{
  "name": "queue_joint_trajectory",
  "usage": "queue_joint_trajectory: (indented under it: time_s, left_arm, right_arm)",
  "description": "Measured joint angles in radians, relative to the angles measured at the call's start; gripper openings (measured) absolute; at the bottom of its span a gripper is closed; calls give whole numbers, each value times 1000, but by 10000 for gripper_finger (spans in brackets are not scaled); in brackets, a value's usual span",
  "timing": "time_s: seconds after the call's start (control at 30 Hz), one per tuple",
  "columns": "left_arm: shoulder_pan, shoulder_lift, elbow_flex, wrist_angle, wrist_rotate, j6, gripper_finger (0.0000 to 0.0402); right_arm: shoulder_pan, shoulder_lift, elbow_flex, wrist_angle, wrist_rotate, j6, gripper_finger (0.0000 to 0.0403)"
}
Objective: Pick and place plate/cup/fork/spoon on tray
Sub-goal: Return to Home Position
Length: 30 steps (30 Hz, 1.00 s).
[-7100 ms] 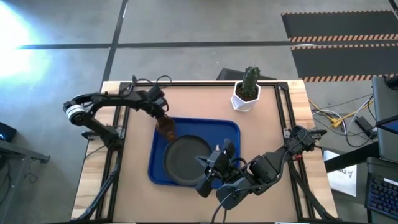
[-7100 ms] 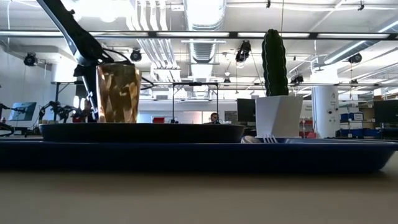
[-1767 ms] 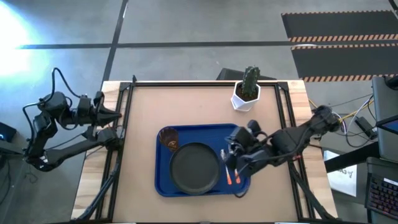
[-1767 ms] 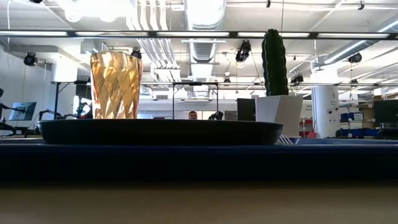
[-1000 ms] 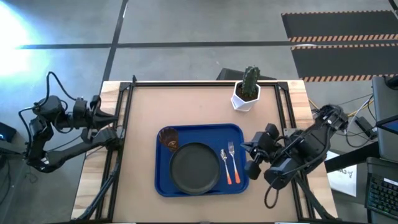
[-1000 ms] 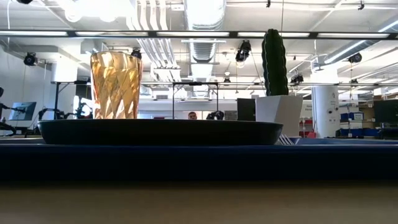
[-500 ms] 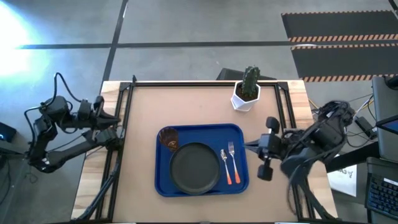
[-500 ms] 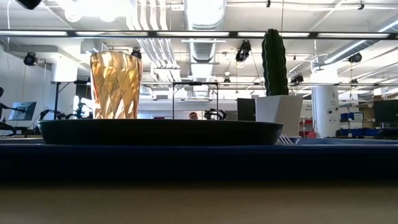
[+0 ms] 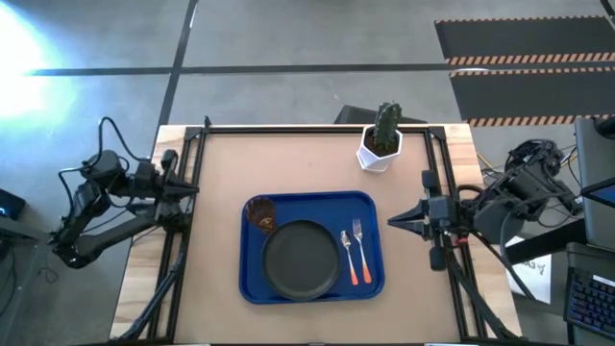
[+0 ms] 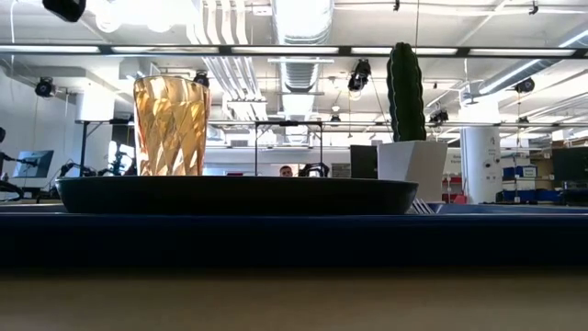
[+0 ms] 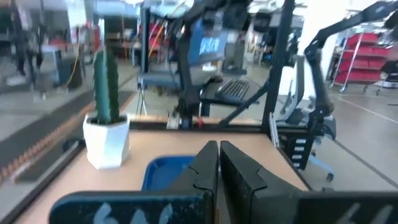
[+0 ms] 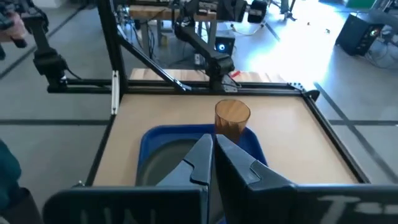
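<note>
Both arms have pulled back off the counter since the earlier high views, when the right one was reaching over the tray beside the cutlery; nothing on the tray has shifted in the last second.

The right end effector [image 9: 396,222] hangs just inside the counter's right edge, its fingers clenched on nothing, well apart from the tray [image 9: 317,199]. The left end effector [image 9: 190,187] sits at the left edge, likewise closed and empty.

All four pieces look placed. The tray lies midway between the left and right edges, nearer the edge opposite the cactus pot [image 9: 380,149]. On it, the plate [image 9: 302,258] takes the middle. The cup [image 9: 260,217] stands upright in the tray corner towards the left arm and the cactus side, just beside the plate's rim. The spoon [image 9: 348,255] and the fork [image 9: 360,248] lie side by side between the plate and the tray's right rim, handles pointing away from the cactus.

By my reading only the retreat to rest remains, and both arms are nearly folded.
</note>
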Motion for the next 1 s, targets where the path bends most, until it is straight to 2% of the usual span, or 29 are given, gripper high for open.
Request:
queue_joint_trajectory:
  time_s: [0.17,0.33,0.47,0.6,0.8,1.0]
  left_arm:
    - [0,-27,-42,72,93,-23,0]
    - [0,-67,-123,130,138,-123,0]
    - [0,-116,-240,416,170,-263,0]
    - [0,-156,-375,676,166,-333,0]
    - [-1,-143,-568,1001,78,-419,0]
    - [-1,-63,-701,1302,5,-412,0]
  right_arm:
    - [0,-115,-228,172,-8,2,9]
    - [-2,-247,-451,353,-73,-15,9]
    - [-2,-353,-603,510,-125,-75,9]
    - [-2,-439,-697,535,-120,-73,9]
    - [-2,-503,-763,536,-97,-70,9]
    - [-2,-511,-775,537,-66,-74,9]
